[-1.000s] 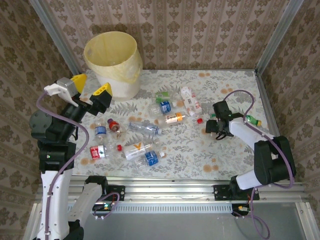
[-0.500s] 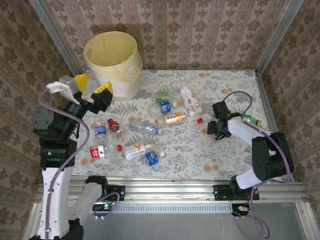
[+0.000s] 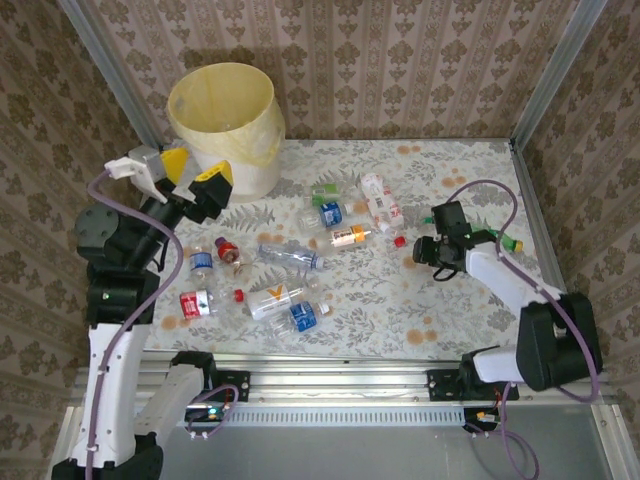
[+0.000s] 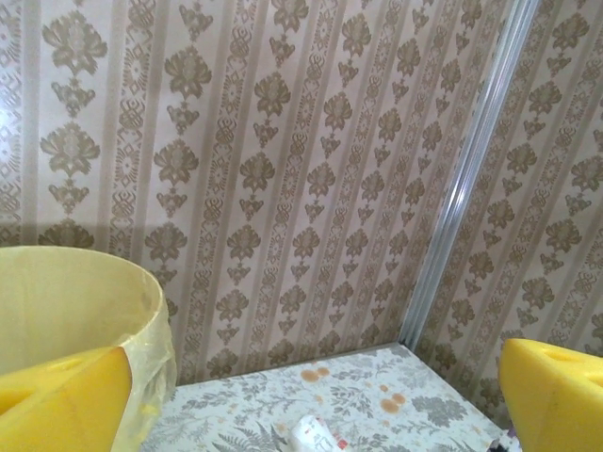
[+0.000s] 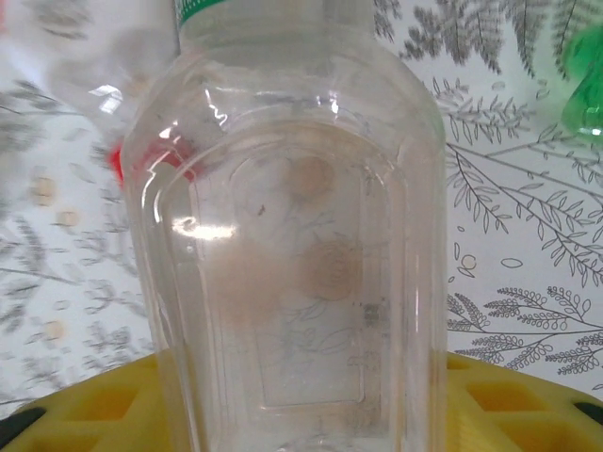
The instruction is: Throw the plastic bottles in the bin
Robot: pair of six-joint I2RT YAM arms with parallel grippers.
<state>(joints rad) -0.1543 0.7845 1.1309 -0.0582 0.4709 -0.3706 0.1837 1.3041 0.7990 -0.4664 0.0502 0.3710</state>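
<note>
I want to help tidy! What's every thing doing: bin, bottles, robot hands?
Bin: upright, open-topped, bag-lined.
Left gripper: open, empty, raised beside the bin.
Right gripper: clear bottle between its fingers; grip unclear.
Clear bottle: between the right gripper's fingers, looks empty.
Green bottle: lying on the table.
Other bottles: lying scattered on the table.

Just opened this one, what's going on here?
Two robot arms are clearing plastic bottles off a patterned table into a pale-yellow bin. The right gripper has its jaws on a clear bottle at the right side of the table. The left gripper hangs open and empty beside the bin. Many other bottles lie scattered across the middle of the table, not yet binned.
</note>
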